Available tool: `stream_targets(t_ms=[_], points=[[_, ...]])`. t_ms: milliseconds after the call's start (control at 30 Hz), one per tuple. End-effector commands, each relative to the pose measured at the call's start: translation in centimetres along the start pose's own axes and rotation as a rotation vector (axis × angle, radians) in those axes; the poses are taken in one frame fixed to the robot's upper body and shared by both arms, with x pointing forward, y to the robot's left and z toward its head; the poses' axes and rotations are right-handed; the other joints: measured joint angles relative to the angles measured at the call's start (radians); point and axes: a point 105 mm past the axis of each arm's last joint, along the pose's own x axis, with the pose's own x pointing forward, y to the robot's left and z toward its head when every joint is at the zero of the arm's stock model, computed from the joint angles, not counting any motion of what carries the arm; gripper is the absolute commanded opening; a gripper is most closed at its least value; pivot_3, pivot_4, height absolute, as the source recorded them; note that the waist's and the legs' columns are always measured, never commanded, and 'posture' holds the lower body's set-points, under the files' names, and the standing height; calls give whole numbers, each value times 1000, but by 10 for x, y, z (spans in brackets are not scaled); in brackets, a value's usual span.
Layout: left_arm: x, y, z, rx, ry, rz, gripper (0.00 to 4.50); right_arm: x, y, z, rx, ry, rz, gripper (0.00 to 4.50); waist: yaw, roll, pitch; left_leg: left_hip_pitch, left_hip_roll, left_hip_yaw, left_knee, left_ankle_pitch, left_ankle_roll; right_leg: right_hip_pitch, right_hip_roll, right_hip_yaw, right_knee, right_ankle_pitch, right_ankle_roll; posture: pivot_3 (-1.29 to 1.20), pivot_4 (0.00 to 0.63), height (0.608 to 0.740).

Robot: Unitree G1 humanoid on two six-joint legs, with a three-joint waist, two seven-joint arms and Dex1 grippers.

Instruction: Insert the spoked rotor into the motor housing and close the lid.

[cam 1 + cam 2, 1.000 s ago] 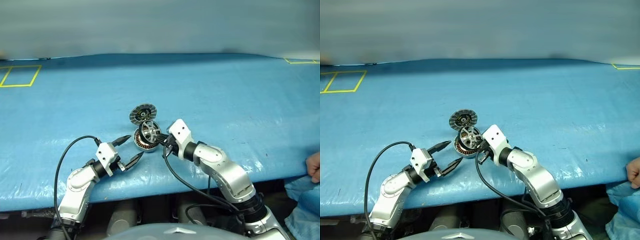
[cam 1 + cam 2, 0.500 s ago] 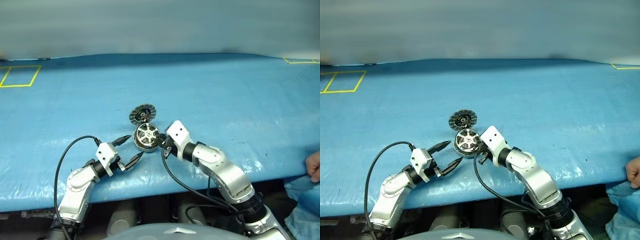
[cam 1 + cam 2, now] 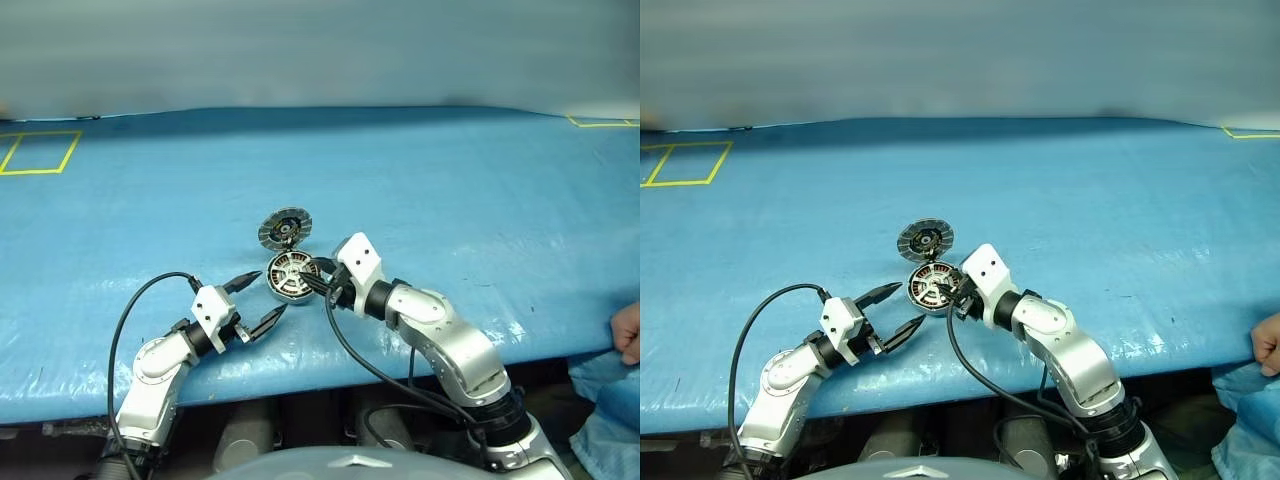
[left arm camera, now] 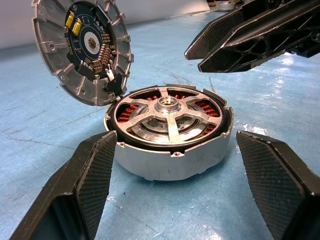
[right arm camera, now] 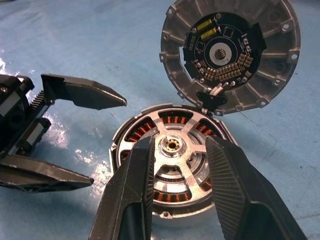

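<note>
Black fingers of the right gripper [image 5: 175,192] stand parted over the motor housing [image 4: 175,157], holding nothing, one either side of the silver hub, tips just above the spokes near the centre of the head views. The spoked rotor [image 4: 167,122] sits down inside the housing, its black rim level with the casing wall and the copper windings showing between the spokes, so to my eye the insert is done and the closing is what's up now. Up and a little left of that in the head view, the lid [image 3: 284,227] stands tilted open on its hinge at the far edge of the housing, circuit face towards us. For a clean close I'd want that right gripper to lift clear of the spokes first, go round behind the lid's ribbed rim and push it over gently from the top edge, not from the side, so the hinge isn't twisted. Lower left in the frame, the left gripper [image 3: 258,300] hovers wide open and empty, its fingers flanking the near side of the housing without touching; it looks well placed to steady the casing on the blue tarp [image 3: 480,190] if the lid push makes it slide. A person's hand [image 3: 628,333] rests at the far right edge.
</note>
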Motion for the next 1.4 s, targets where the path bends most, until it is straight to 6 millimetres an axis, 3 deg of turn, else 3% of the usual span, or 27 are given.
stream_targets(t_ms=[33,367,467,567,600,767,1033,1400], points=[[-3,6,5,24,-23,30,4102,7,-9,3,-2,-27,-28,1684,0,0,0,0,0,0,0,0,0,0,0,0,0,0,0,0,150,740],[-7,10,7,31,-26,67,4102,30,-17,-10,65,4,-35,1684,-1,0,0,0,0,0,0,0,0,0,1,0,0,2,-3,0,150,740],[-8,10,7,33,-26,76,4102,34,-16,-19,70,41,-32,1110,-1,0,0,0,0,0,0,0,0,0,1,0,0,2,-2,0,150,740],[-9,9,6,34,-25,81,4102,35,-13,-30,43,88,-24,84,-1,0,0,1,0,0,0,0,0,1,1,0,0,1,-2,0,150,740],[-9,9,6,34,-25,82,4102,35,-11,-34,46,101,-19,31,-1,0,0,1,0,0,0,0,0,1,0,0,0,1,-2,0,150,740],[-10,9,6,37,-21,88,4102,34,-7,-59,8,204,-24,31,-2,0,-2,2,0,0,0,0,0,2,0,0,0,1,-1,0,150,740],[-9,10,5,39,-17,85,4102,29,-5,-80,-88,317,-37,31,-1,-1,-13,5,0,0,0,-1,-1,4,-6,-1,0,-1,1,0,150,740],[-8,9,4,36,-14,81,4102,15,3,-79,-66,319,-17,31,-1,0,-19,6,0,0,-1,-1,-1,5,-13,-9,0,-1,1,0,150,740]])
